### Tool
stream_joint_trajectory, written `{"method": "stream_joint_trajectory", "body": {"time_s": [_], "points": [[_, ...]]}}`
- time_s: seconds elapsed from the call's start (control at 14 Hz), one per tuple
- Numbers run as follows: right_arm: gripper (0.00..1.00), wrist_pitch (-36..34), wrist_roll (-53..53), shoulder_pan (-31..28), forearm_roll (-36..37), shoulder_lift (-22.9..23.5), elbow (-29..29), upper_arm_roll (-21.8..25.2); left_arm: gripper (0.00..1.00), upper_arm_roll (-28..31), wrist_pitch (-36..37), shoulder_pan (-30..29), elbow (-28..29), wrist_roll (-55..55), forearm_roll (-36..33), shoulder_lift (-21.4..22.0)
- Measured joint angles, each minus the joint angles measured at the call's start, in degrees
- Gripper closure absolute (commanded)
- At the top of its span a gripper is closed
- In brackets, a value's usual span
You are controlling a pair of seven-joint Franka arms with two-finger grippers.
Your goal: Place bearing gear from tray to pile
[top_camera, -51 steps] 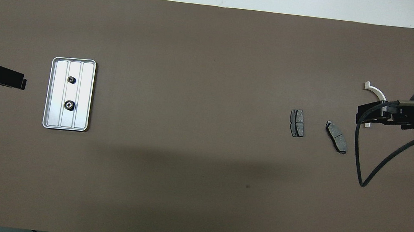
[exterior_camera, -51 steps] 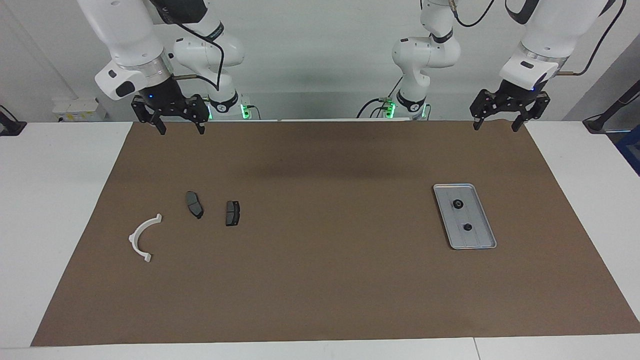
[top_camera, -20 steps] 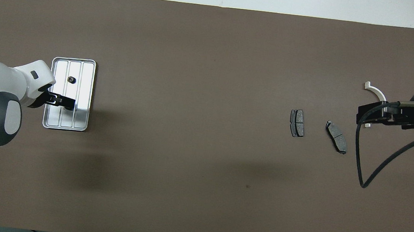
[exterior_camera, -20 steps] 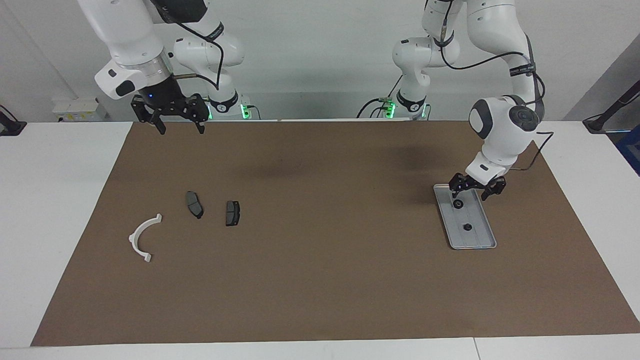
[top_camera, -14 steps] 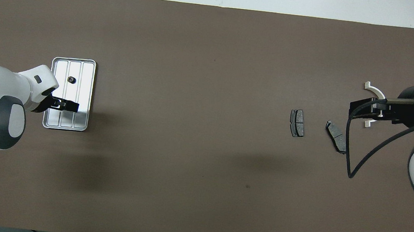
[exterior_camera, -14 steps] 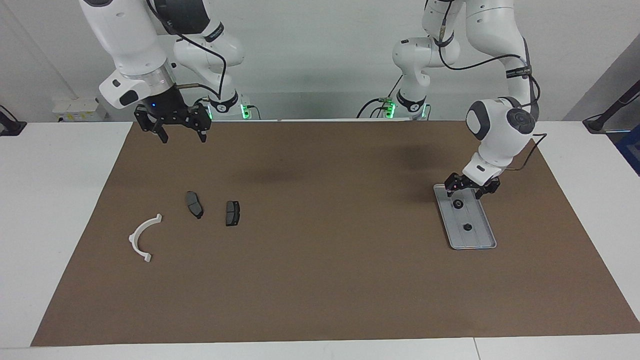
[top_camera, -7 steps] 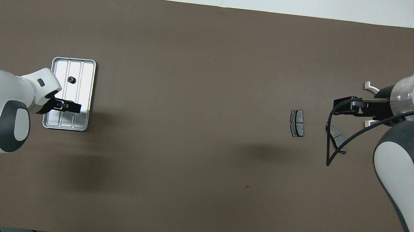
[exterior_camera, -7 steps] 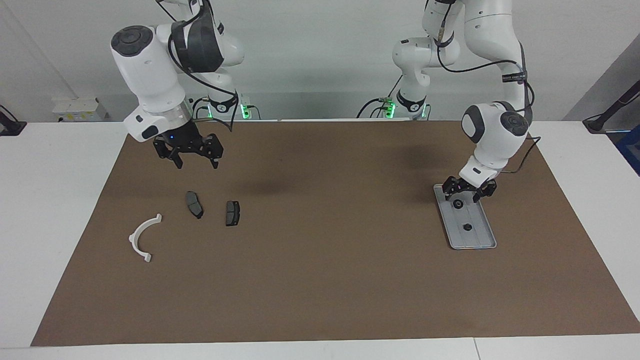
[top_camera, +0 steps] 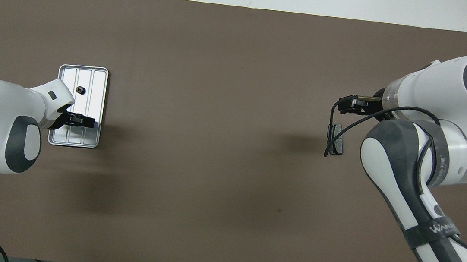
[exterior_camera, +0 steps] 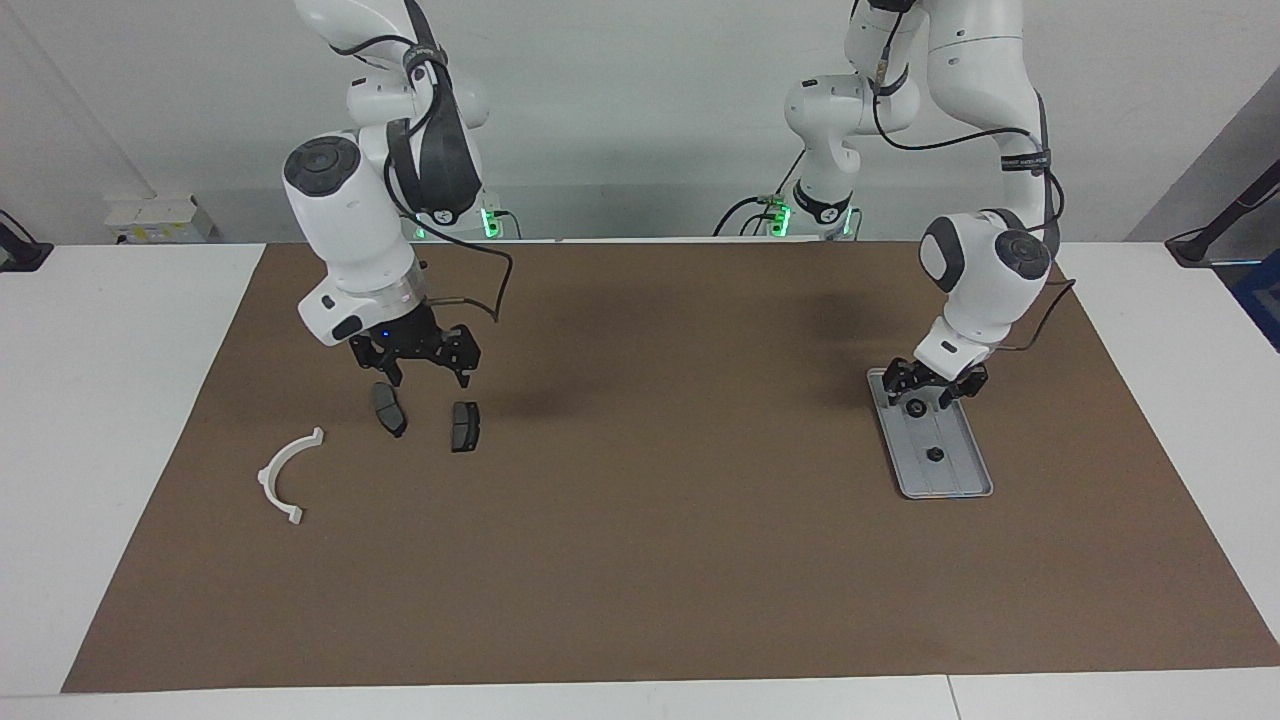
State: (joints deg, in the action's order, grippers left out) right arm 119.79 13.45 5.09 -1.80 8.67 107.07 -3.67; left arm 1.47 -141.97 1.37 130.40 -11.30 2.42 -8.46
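Note:
The grey ridged tray [exterior_camera: 962,482] lies toward the left arm's end of the table and holds two small dark bearing gears. My left gripper [exterior_camera: 920,398] is open and low over the tray, its fingers on either side of the gear nearer the robots [exterior_camera: 914,407]. The other gear [exterior_camera: 936,455] lies farther along the tray. In the overhead view the left gripper [top_camera: 82,121] covers the nearer gear, and only the farther gear [top_camera: 79,89] shows on the tray [top_camera: 97,86]. My right gripper [exterior_camera: 428,378] is open over the pile's two brake pads [exterior_camera: 388,410] [exterior_camera: 465,427].
The white semicircular bracket [exterior_camera: 288,475] lies beside the pads, toward the right arm's end of the table. A brown mat [exterior_camera: 640,520] covers the table. In the overhead view the right gripper [top_camera: 347,106] and arm hide the bracket and one pad; one pad [top_camera: 337,143] shows.
The left gripper came from its resting place down to the tray and settled around the nearer gear. The right gripper came down from above the table's right end to over the brake pads.

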Motion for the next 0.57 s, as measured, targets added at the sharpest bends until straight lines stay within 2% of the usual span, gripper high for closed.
{"method": "stream_joint_trajectory", "body": {"time_s": [0.14,0.21,0.57], "points": [[0.0,0.45,0.0,0.0,0.0,0.78,-0.01,0.0,0.82,0.0,-0.19,0.01,0.15,0.45,0.01,0.0],[0.0,0.45,0.0,0.0,0.0,0.85,-0.01,0.0,1.0,0.0,-0.22,0.1,0.16,0.79,0.01,0.0],[0.0,0.45,0.01,0.0,0.0,0.84,-0.06,0.0,1.0,-0.05,-0.15,0.86,-0.11,2.3,0.1,0.32]]}}
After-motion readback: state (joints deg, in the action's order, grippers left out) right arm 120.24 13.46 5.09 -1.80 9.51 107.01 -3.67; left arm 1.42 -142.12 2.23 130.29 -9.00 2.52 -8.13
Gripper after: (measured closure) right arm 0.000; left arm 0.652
